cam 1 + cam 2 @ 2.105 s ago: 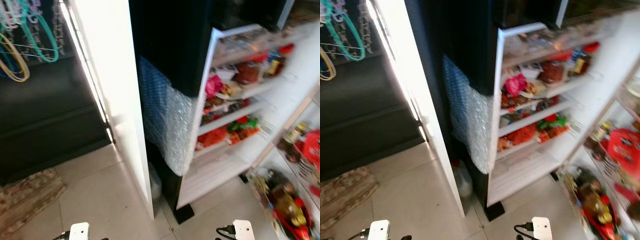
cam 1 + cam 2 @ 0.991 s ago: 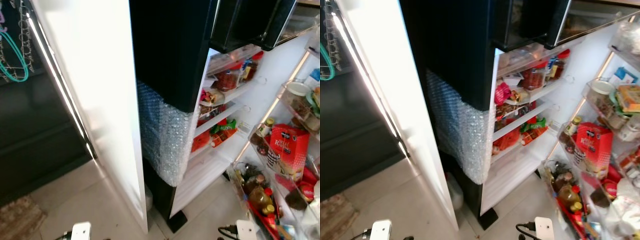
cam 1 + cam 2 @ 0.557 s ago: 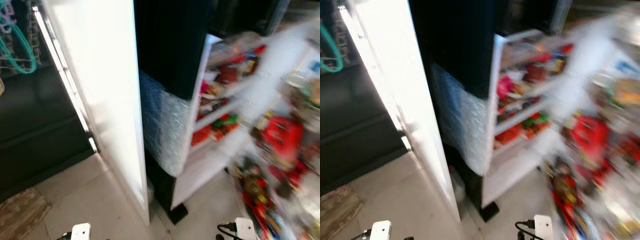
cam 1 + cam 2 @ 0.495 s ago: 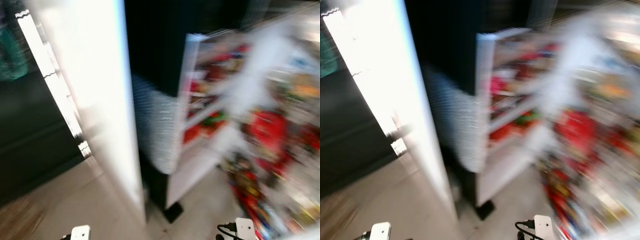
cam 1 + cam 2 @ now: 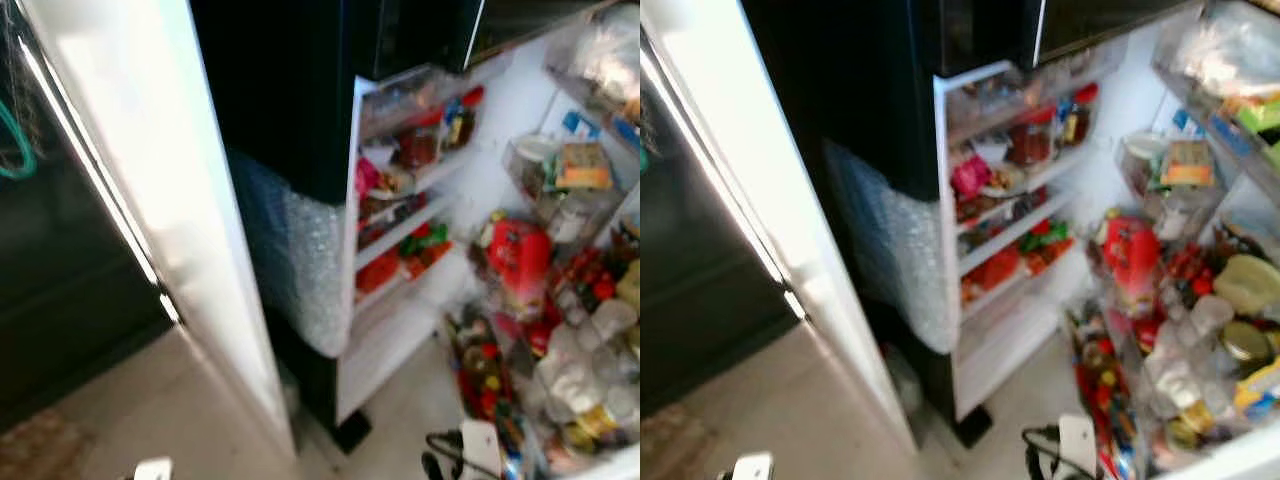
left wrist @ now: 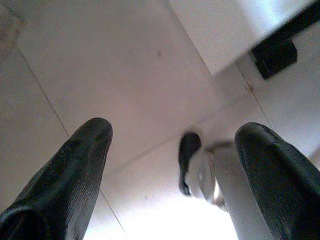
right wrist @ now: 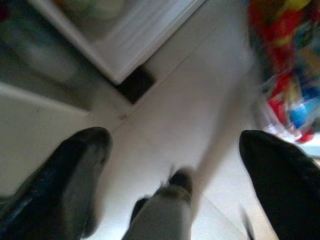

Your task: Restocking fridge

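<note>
Both wrist views look down at pale floor tiles: left tool and right tool hang wide and empty. Ahead, the eye views show the fridge open, its door shelves crowded with blurred packets

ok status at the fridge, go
Left gripper and right gripper open, empty, hanging above floor tiles. Fridge open, shelves crowded. Nothing picked up yet.
</note>
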You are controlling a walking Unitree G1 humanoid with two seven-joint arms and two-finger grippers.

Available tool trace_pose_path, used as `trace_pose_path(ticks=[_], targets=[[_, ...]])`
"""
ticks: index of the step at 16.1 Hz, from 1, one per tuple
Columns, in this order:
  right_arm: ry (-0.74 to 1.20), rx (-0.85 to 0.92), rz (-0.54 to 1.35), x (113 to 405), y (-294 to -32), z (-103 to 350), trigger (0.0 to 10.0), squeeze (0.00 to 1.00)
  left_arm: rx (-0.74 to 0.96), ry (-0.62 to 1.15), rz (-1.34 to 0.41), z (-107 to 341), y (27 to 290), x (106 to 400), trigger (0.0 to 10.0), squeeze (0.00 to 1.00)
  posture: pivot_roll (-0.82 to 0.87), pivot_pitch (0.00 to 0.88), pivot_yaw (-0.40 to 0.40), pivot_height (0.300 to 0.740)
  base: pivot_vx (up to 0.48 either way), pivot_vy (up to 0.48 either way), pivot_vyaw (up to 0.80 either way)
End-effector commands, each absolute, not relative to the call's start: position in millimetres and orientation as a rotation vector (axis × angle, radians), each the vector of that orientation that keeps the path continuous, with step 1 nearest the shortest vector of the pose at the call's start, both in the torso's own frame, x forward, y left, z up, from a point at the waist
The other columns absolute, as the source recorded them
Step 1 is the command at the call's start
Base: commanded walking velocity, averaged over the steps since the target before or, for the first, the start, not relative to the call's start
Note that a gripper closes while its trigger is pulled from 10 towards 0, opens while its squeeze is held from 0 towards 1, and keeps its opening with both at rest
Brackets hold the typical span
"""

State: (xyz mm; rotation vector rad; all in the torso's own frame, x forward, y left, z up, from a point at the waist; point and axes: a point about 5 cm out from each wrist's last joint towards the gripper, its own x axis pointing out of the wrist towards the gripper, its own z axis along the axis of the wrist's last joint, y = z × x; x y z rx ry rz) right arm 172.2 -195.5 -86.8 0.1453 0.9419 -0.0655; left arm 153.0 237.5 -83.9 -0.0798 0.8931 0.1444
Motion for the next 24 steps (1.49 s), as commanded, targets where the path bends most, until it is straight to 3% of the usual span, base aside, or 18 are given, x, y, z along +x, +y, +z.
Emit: trace_pose_path(ticks=[1,8,19,21,24], targets=[[0.982,0.136,-0.102,158.7,-205.4,-91.3,10.0,0.00,-0.080,0.892,0.131,-83.9,232.7,156.4,10.0,0.00,-0.07,0.000,0.003,0.740,0.000,0.000,0.00],[0.981,0.162,-0.223,155.4,-209.4,-92.5,10.0,0.00,-0.075,0.890,0.125,-83.9,231.8,156.6,10.0,0.00,-0.07,0.000,0.001,0.740,0.000,0.000,0.00],[1.003,0.168,-1.069,130.8,-214.7,-91.6,10.0,0.00,-0.067,0.891,0.118,-83.7,231.4,157.6,10.0,0.00,-0.09,0.000,0.005,0.740,0.000,0.000,0.00],[0.965,0.124,-1.238,59.1,-283.7,-89.9,10.0,0.00,-0.060,0.892,0.114,-83.4,231.9,158.0,10.0,0.00,-0.09,0.000,0.010,0.740,0.000,0.000,0.00],[0.917,0.113,-1.307,56.1,-295.6,-84.2,10.0,0.00,-0.055,0.893,0.110,-83.2,232.3,158.4,10.0,0.00,-0.10,0.000,0.012,0.740,0.000,0.000,0.00]])
